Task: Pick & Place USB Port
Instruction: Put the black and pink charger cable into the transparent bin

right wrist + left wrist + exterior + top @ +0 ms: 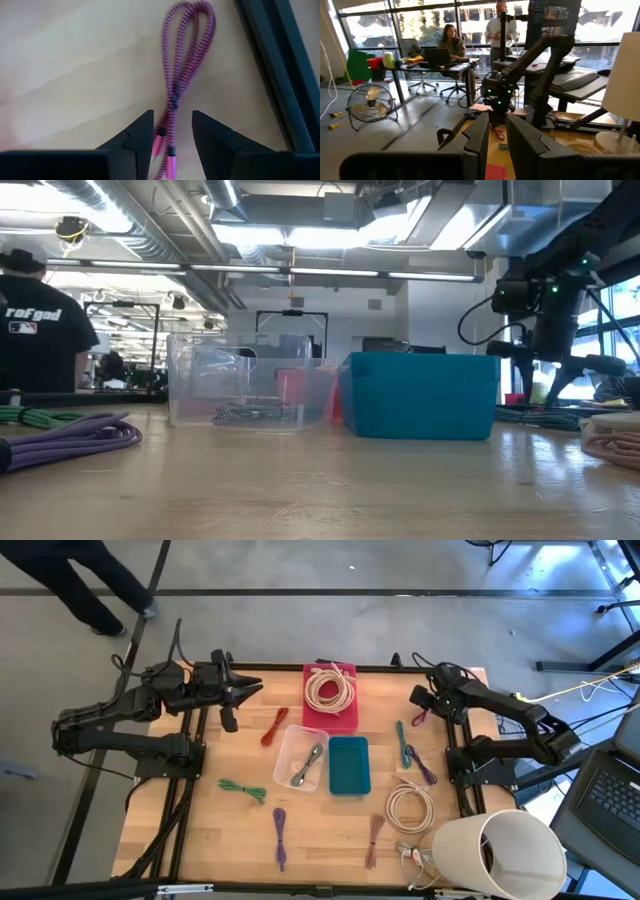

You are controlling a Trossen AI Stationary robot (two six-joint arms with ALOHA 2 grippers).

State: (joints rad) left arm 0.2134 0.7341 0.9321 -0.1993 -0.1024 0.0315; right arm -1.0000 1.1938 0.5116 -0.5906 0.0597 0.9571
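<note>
A pink braided USB cable, folded into a long loop, lies flat on the wooden table at its far right. My right gripper points steeply down just above it and is open. One finger stands on either side of the cable's plug ends without touching them. In the high view this gripper is beside the right frame rail. My left gripper hangs raised at the far left, pointing level toward the right arm. Its fingers stand a narrow gap apart with nothing between them.
At the table's middle are a pink tray holding a white cable coil, a clear box and a teal bin. Red, green and purple cables and a white coil lie about. A black frame rail runs beside the pink cable.
</note>
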